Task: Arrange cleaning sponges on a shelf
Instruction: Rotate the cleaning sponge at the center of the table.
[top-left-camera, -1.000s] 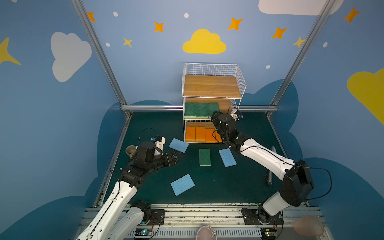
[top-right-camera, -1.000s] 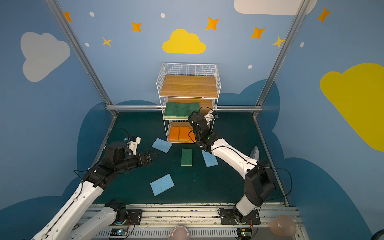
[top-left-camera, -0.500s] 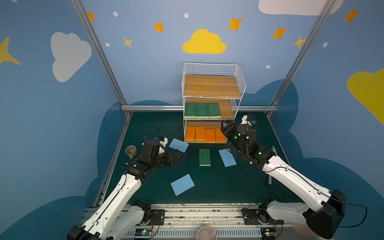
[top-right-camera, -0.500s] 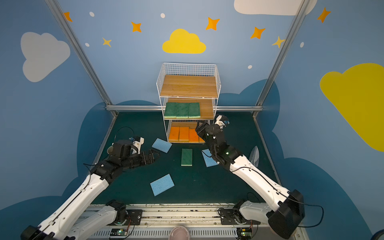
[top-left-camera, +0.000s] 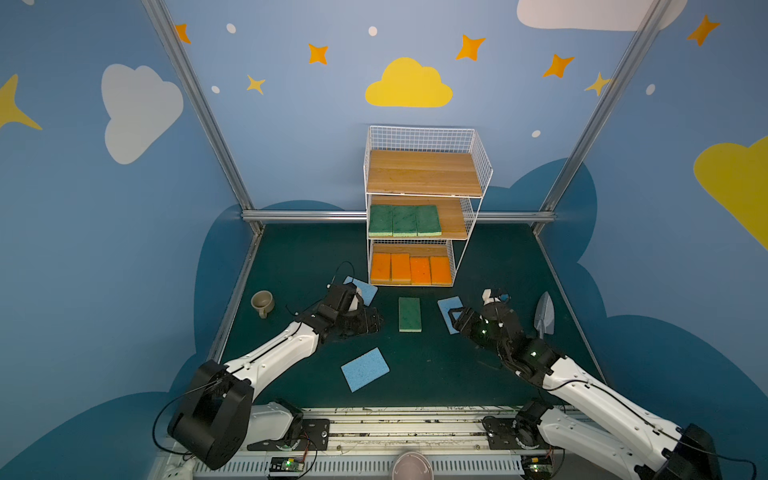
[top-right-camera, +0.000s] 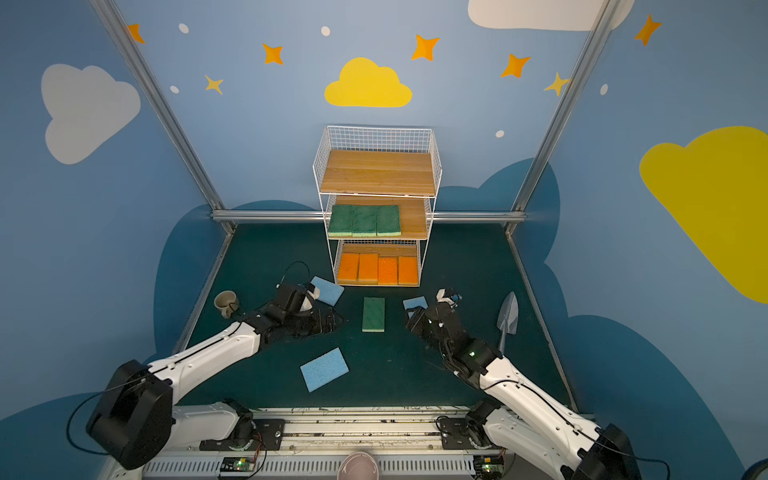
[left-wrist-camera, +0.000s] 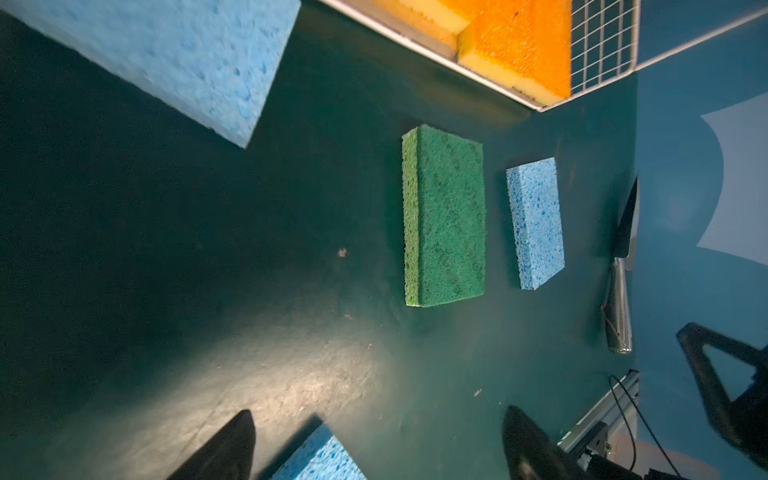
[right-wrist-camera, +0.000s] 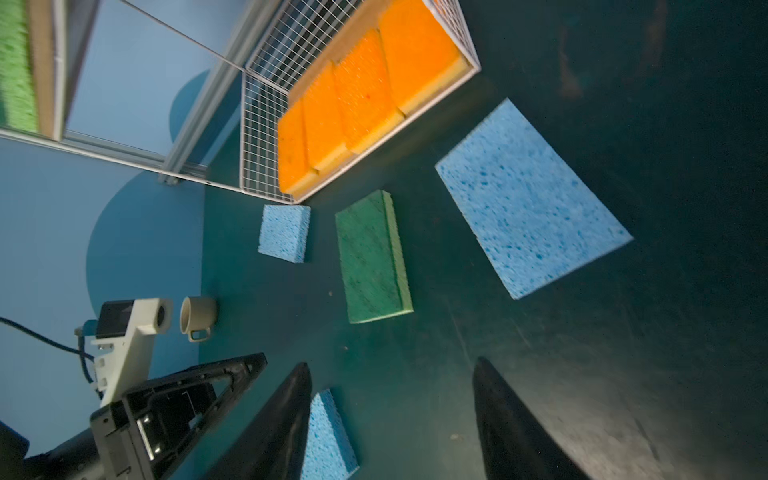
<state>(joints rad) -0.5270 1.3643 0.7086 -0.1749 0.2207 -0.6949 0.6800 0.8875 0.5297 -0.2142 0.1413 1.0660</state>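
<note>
The right end effector (top-left-camera: 451, 319) has drawn back from the shelf (top-left-camera: 424, 172), spread and empty, leaving three green sponges (top-left-camera: 404, 220) on its middle tier. The left end effector (top-left-camera: 373, 322), spread and empty too, has neared the fourth green sponge (top-left-camera: 409, 314) on the bench (top-left-camera: 478, 374) before the shelf. The blue sponges (top-left-camera: 365, 370) wait.

Your two top views look down from high above the front rail (top-left-camera: 415, 415), facing the back wall (top-left-camera: 332, 124). Both take in the whole counter (top-left-camera: 478, 257) and the shelf (top-left-camera: 424, 172). Your left wrist camera sits low and close, looking past the left pincer (left-wrist-camera: 378, 415) across the counter. The right wrist camera looks past the right pincer (right-wrist-camera: 392, 365) from the opposite side. Both wrist views share the green sponge (left-wrist-camera: 451, 216) and the foot of the shelf.
</note>
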